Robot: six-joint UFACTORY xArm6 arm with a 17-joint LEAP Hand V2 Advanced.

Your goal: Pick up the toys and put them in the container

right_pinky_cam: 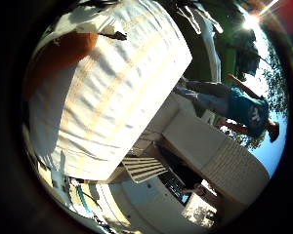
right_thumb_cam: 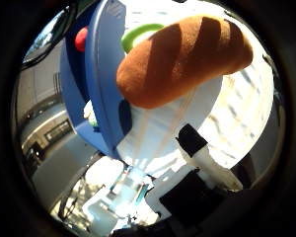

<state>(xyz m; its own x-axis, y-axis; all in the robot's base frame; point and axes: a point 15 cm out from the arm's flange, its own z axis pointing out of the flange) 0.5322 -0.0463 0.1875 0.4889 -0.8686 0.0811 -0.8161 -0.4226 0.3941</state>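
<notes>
A brown bread-loaf toy (right_thumb_cam: pixel 183 59) fills much of the right thumb side palm view, close to the palm. It lies on a white striped cloth (right_thumb_cam: pixel 242 114), right beside a blue container (right_thumb_cam: pixel 99 69). A red toy (right_thumb_cam: pixel 81 39) and a green toy (right_thumb_cam: pixel 140 37) show inside the container. The right little finger side palm view shows the brown toy (right_pinky_cam: pixel 61 54) at the near end of the cloth (right_pinky_cam: pixel 107 88). My hand (right_thumb_cam: pixel 202 153) hovers over the cloth with its white and black fingers (right_pinky_cam: pixel 210 146) relaxed, short of the toy, and nothing is between them.
The cloth covers a raised surface whose edge drops off to paved ground (right_thumb_cam: pixel 49 158). White frame parts (right_pinky_cam: pixel 146 168) show below the cloth's edge.
</notes>
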